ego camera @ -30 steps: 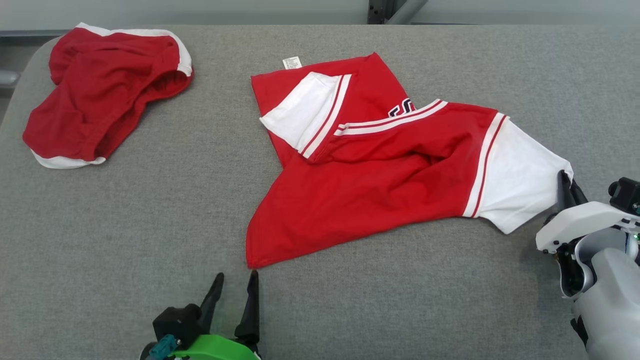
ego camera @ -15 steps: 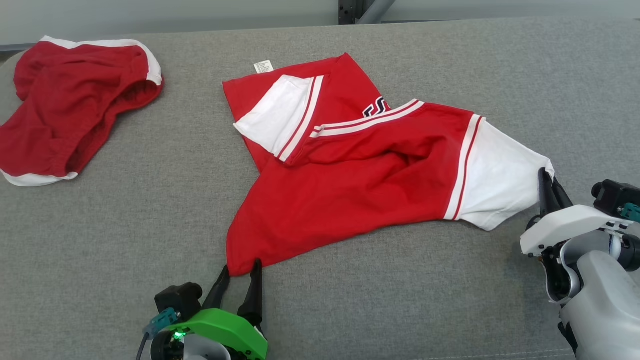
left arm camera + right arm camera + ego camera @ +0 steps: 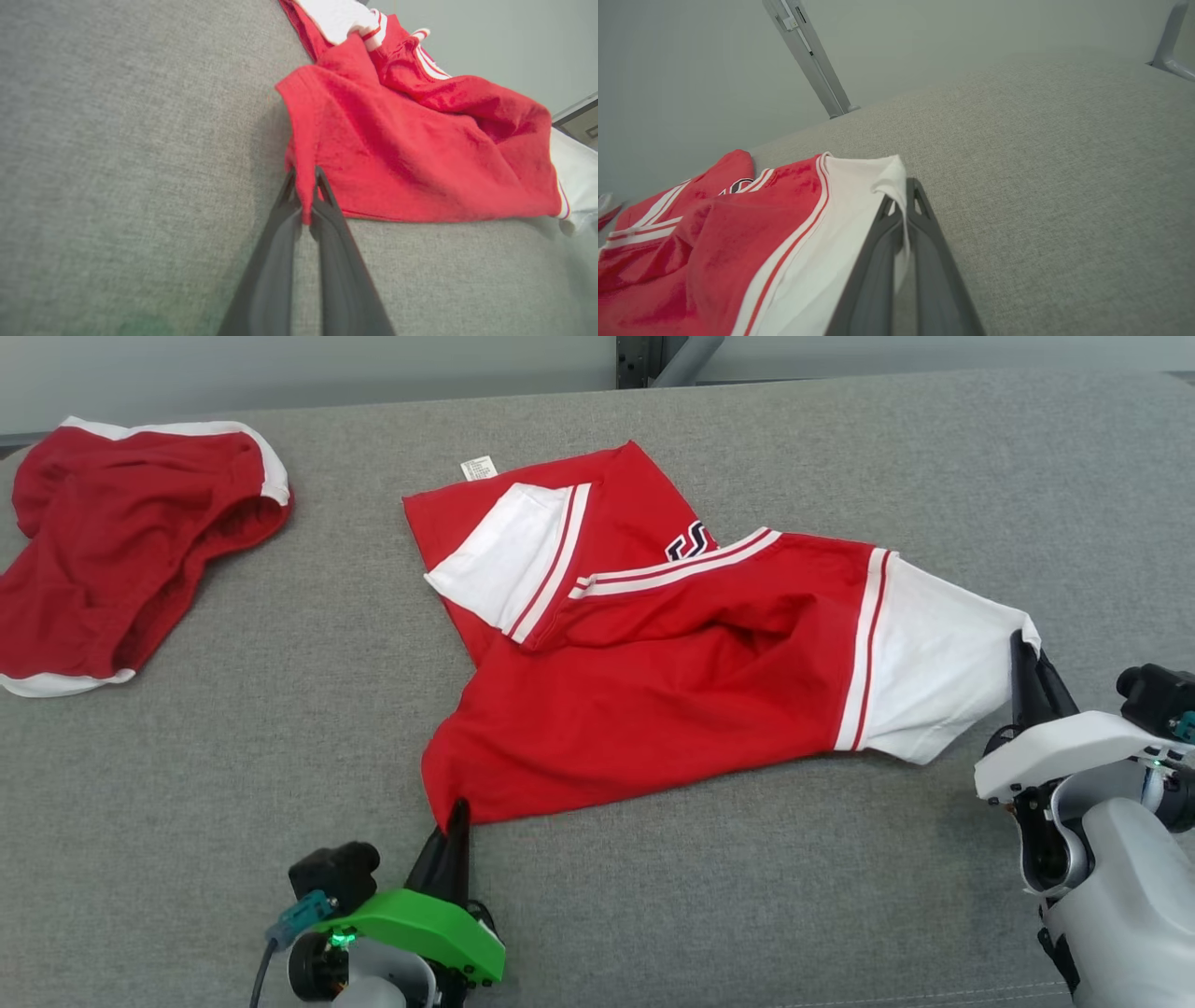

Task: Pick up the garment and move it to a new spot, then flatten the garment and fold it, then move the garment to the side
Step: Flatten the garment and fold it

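Note:
The garment is a red shirt with white striped sleeves, lying crumpled across the middle of the grey table. My left gripper is shut on its near red hem corner; in the left wrist view the red cloth is pinched between the dark fingers of that gripper. My right gripper is shut on the edge of the white right sleeve, which shows nipped at the gripper's tips in the right wrist view.
A second red garment with white trim lies bunched at the table's far left. A grey metal post rises behind the table's far edge. Bare grey cloth surface lies right of the shirt and along the near edge.
My left gripper moved forward onto the red hem corner and shut on it. The head camera shifted, sliding the whole scene leftward. The right gripper stayed shut on the white sleeve.

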### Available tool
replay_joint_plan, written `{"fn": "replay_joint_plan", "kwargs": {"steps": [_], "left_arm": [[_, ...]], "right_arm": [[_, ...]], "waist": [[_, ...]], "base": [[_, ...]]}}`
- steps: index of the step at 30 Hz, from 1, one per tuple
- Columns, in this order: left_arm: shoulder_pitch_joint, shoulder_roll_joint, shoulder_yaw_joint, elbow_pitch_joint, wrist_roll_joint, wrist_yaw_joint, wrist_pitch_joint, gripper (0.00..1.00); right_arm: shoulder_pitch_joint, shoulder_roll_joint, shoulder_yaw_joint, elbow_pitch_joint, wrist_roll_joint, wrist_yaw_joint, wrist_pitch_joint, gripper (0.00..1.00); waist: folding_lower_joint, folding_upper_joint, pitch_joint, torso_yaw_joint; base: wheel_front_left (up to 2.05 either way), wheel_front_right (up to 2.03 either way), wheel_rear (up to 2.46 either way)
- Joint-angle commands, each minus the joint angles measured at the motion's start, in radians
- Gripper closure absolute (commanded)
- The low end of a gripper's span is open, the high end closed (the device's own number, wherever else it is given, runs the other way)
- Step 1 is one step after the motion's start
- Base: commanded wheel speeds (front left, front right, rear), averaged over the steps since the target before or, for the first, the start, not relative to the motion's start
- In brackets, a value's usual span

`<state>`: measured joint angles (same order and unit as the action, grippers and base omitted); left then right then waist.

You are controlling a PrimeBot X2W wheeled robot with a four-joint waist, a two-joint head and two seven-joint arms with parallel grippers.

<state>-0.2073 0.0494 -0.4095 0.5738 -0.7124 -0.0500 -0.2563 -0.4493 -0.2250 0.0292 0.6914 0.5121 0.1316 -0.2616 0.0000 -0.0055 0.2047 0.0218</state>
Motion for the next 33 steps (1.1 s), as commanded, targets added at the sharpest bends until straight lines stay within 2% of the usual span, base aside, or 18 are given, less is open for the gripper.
{"fn": "replay_joint_plan", "kwargs": {"steps": [1,6,12,13,18,23,28,33], "left_arm": [[-0.007,0.002,0.013,-0.021,-0.005,-0.004,-0.006,1.0],[0.016,0.008,0.074,-0.167,0.048,-0.008,-0.009,1.0],[0.064,0.006,0.154,-0.423,0.108,-0.017,-0.009,1.0],[0.078,0.005,0.168,-0.507,0.12,-0.018,-0.009,1.0],[0.104,0.01,0.182,-0.691,0.129,-0.007,-0.008,1.0],[0.108,0.035,0.193,-0.865,0.122,0.01,0.036,1.0],[0.086,0.068,0.2,-0.986,0.114,0.032,0.118,1.0],[0.071,0.104,0.207,-1.008,0.133,0.055,0.183,1.0]], "right_arm": [[0.022,0.005,-0.007,-0.021,0.019,-0.002,-0.004,1.0],[0.058,0.028,0.004,-0.143,0.139,-0.001,-0.004,1.0],[0.117,0.017,0.03,-0.319,0.266,-0.001,0.011,1.0],[0.138,0.014,0.032,-0.386,0.306,-0.001,0.02,1.0],[0.196,0.009,0.028,-0.565,0.406,-0.001,0.053,1.0],[0.258,0.013,-0.002,-0.741,0.499,-0.001,0.105,1.0],[0.317,0.024,-0.064,-0.845,0.488,-0.001,0.169,1.0],[0.355,0.07,-0.122,-0.895,0.422,-0.001,0.253,1.0]], "waist": [[0.0,0.0055,-0.008,0.003],[0.0,0.0055,-0.038,0.007],[0.0,0.0055,-0.084,0.001],[0.0,0.0055,-0.102,-0.004],[0.0,0.0055,-0.144,-0.021],[0.0,0.0055,-0.176,-0.043],[0.0,0.0055,-0.191,-0.065],[0.0,0.0055,-0.194,-0.085]], "base": [[0.0,0.0,0.0],[0.0,0.0,0.0],[0.0,0.0,0.0],[0.0,0.0,0.0],[0.0,0.0,0.0],[0.0,0.0,0.0],[0.0,0.0,0.0],[0.0,0.0,0.0]]}}
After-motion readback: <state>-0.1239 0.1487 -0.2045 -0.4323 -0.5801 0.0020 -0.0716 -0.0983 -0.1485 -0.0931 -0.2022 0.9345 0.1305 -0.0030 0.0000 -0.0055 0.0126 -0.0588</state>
